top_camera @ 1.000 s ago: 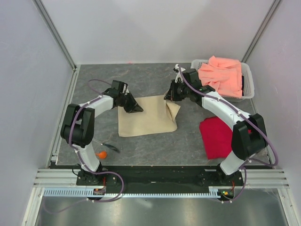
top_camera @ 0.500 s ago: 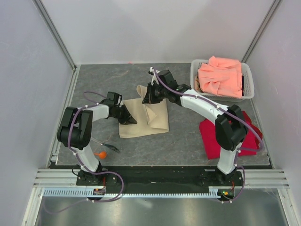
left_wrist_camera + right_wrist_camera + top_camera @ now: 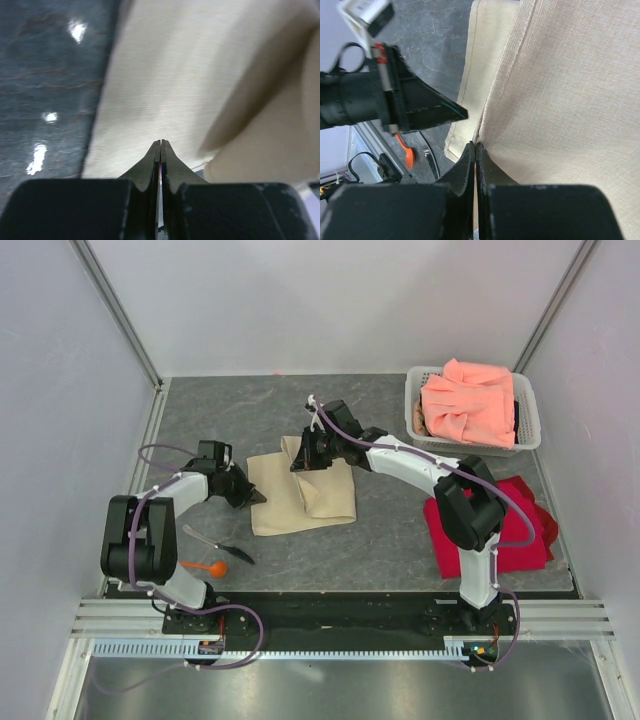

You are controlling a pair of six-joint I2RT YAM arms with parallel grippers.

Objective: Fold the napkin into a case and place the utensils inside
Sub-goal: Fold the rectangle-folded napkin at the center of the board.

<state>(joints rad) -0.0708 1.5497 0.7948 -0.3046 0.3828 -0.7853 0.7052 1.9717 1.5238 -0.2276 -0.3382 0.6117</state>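
The left claw (image 3: 250, 497), jaws together, touches the left edge of the soft beige-tan cloth napkin (image 3: 325, 505) lying on the grey table (image 3: 390, 550). The right claw (image 3: 301, 462) is clamped on the napkin's lifted flap and probably needs to lay it leftward, with the crease running near-to-far.

top: overhead, near edge, facing down | wrists: close, along jaws | shared: napkin (image 3: 300, 502)

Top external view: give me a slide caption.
Right claw holds an edge of the beige napkin folded over; left claw shut at its left side; orange spoon nearby.
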